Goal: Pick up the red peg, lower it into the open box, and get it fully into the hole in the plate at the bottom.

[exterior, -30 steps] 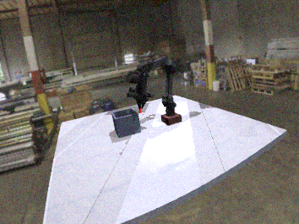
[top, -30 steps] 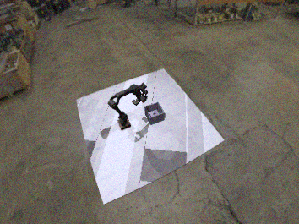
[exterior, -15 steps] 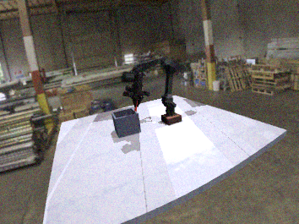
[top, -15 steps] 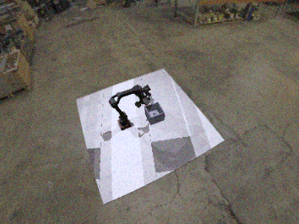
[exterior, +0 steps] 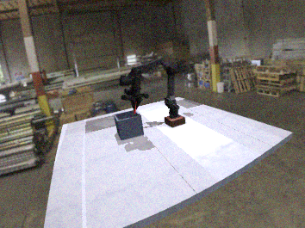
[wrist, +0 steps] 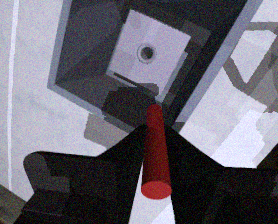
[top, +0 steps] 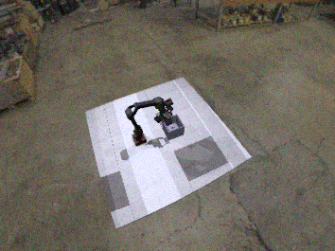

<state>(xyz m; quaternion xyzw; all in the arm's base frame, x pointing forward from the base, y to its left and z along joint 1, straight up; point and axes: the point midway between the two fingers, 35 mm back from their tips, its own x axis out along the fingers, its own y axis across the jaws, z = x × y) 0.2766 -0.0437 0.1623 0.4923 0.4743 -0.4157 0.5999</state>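
My gripper (wrist: 154,130) (exterior: 135,104) is shut on the red peg (wrist: 156,160) (exterior: 135,109), gripping it between the fingertips and pointing it down. The open dark blue-grey box (top: 174,133) (exterior: 131,127) (wrist: 77,42) stands on the mat. The peg's lower end is near the height of the box rim in the exterior view, over the side of the box nearer the arm's base. In the wrist view the pale plate (wrist: 162,40) lies at the bottom of the box, with its round hole (wrist: 147,53) uncovered and beyond the peg's far end.
The arm's reddish base (top: 139,139) (exterior: 175,121) stands on the white mat (top: 156,186) (exterior: 129,177) beside the box. Shadows of the arm fall on the mat and in the box. Shelves (top: 255,3) and stacked pallets (exterior: 273,80) stand far off in the background.
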